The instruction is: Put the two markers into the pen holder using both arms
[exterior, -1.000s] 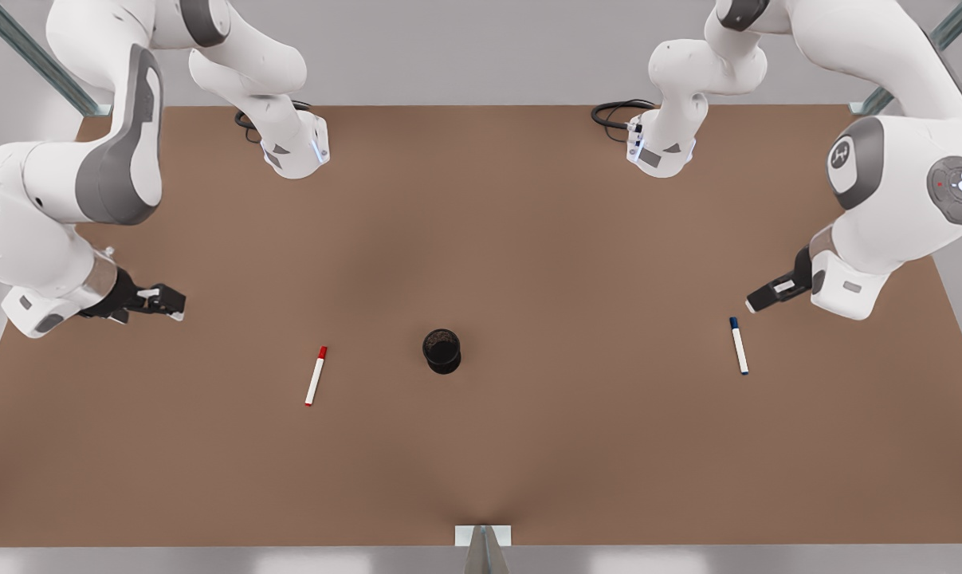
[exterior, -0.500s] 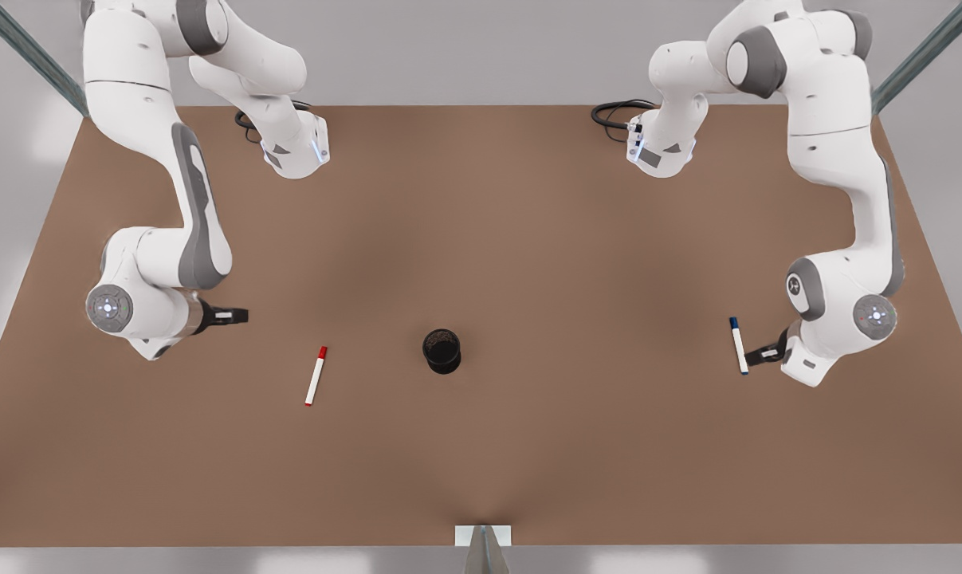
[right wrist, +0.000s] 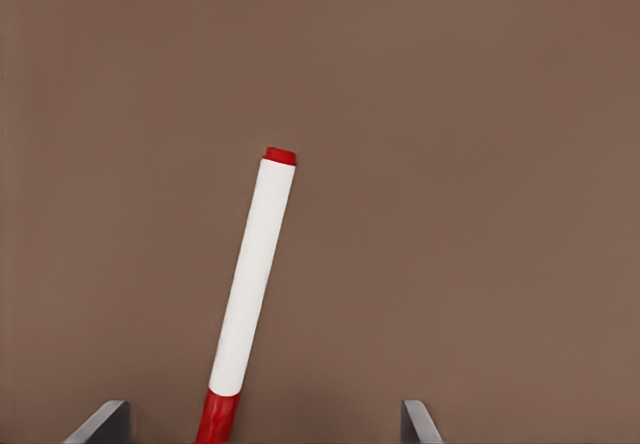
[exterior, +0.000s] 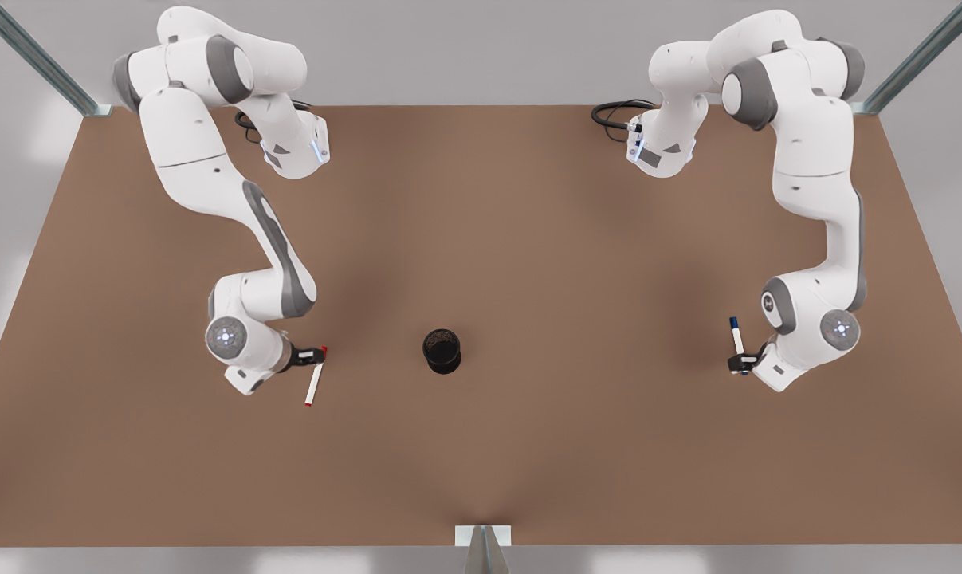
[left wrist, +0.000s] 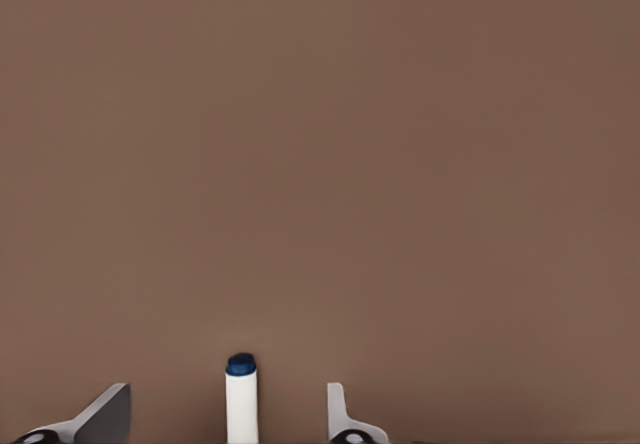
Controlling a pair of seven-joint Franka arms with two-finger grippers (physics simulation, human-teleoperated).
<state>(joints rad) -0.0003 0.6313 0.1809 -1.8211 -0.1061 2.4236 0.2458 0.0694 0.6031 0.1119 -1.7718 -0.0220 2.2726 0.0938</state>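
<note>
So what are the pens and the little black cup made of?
This is a simulator's render, so it's a guess. The red marker and blue marker look like smooth matte plastic: even white barrels, solid coloured caps. The pen holder looks like dark metal mesh or plastic; its inside seems finely textured. The table looks flat, matte brown, maybe board.

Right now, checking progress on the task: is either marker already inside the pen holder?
No: the red marker and the blue marker both lie on the table, apart from the pen holder.
</note>
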